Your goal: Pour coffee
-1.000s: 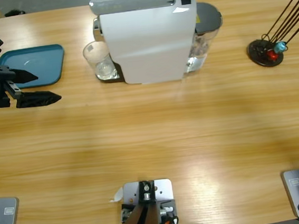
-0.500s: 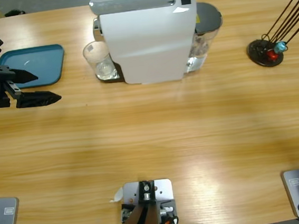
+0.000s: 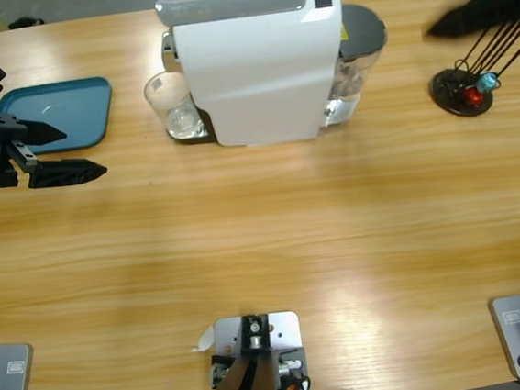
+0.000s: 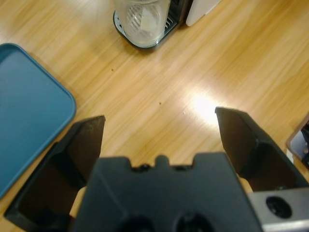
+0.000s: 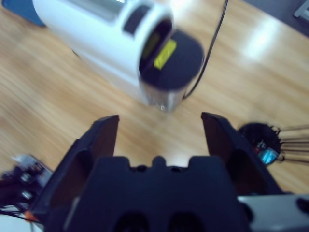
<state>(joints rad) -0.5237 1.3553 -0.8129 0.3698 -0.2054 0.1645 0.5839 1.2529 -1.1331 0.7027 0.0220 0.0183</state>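
We see bright, even overhead light. Glare patch on long wooden table just below clear glass tumbler. Soft shadow beneath white coffee machine. Right wrist view motion-blurred; dark smear right of machine in high view.

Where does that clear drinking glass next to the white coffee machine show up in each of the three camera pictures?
High view: the glass stands upper left of centre, at the coffee machine's left side.
Left wrist view: the glass is at the top edge, just left of centre.
Right wrist view: not in it.
Shared landmark: the blue tray, left of the glass in the high view, at the left edge in the left wrist view.
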